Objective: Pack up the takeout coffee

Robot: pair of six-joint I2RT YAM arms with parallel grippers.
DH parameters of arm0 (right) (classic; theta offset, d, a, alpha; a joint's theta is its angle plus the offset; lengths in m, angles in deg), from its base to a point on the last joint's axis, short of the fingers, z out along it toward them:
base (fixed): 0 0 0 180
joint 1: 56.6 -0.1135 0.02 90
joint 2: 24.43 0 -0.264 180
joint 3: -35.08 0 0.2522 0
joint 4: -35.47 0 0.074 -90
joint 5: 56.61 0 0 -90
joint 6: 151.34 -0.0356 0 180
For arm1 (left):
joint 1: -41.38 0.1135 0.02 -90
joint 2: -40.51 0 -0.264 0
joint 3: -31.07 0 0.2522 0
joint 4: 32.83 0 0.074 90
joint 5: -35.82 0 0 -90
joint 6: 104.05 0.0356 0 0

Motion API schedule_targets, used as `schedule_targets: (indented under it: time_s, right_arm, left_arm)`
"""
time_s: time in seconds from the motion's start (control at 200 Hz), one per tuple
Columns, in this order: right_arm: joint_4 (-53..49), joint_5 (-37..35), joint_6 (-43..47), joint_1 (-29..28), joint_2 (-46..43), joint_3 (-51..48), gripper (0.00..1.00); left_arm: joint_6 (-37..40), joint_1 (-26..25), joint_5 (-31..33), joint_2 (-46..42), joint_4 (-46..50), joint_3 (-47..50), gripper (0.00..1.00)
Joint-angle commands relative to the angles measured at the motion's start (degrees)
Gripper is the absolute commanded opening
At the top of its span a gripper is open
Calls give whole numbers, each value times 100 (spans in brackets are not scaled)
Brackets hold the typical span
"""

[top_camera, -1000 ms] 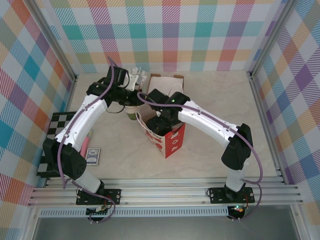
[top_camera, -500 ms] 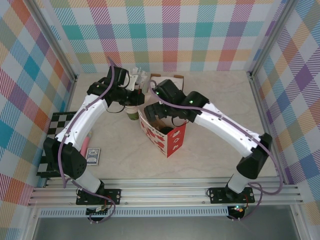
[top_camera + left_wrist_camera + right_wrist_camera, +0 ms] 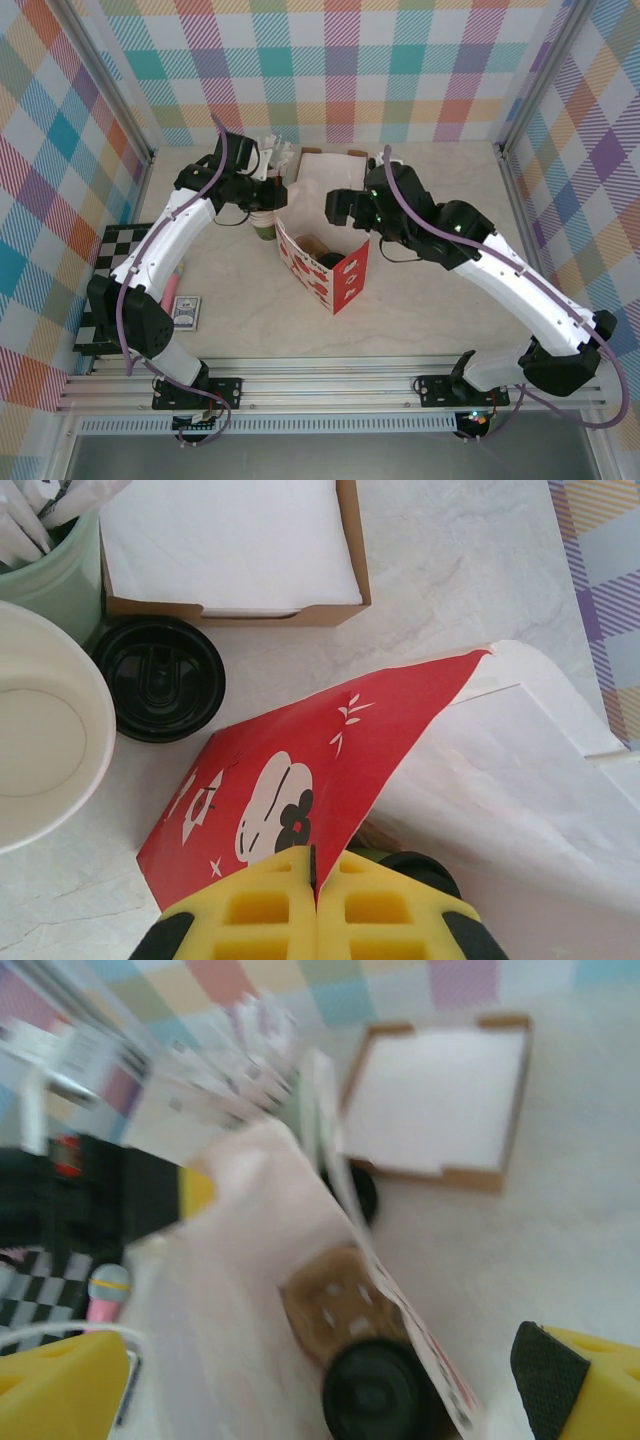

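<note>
Red paper bag (image 3: 300, 780): rim clamped between my left gripper (image 3: 313, 868) fingers. Inside it stands the takeout coffee (image 3: 375, 1400); my right gripper (image 3: 318, 1385) hangs above, spread wide.

A red bag (image 3: 300, 770) with white drawings, yellow fingers (image 3: 260, 910), pastel plaid walls (image 3: 400, 70).

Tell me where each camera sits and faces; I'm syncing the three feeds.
Top external: above, behind the bases, looking down; left arm and right arm flank a red paper bag.
Left wrist: looks down; the left pincer, yellow, is shut on the bag's edge.
Right wrist: blurred, looks down into the bag; the right pincer, open, frames the black-lidded takeout coffee.
Both wrist views share the brown cardboard box of white napkins.
</note>
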Motion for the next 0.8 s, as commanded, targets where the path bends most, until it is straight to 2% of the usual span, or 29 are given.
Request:
schedule_targets:
  time_s: [0.0, 0.205, 0.34, 0.55, 0.795]
  right_arm:
    - [-1174, 344, -1096, 75, -153, -190, 98]
    - [-1458, 699, -1769, 74, 17, -304, 71]
    - [-1477, 863, -1913, 79, 278, -324, 66]
    - [-1223, 1261, -1762, 79, 490, -411, 52]
    - [-895, 1208, -1553, 196, 319, -532, 18]
  left_arm:
    - [-42, -31, -4, 45, 32, -262, 0]
    - [61, -32, -102, 106, 109, -343, 0]
    - [28, -27, -136, 83, 50, -279, 0]
    - [-8, -32, -109, 89, 30, -305, 0]
    - [-164, -46, -127, -19, 57, -177, 0]
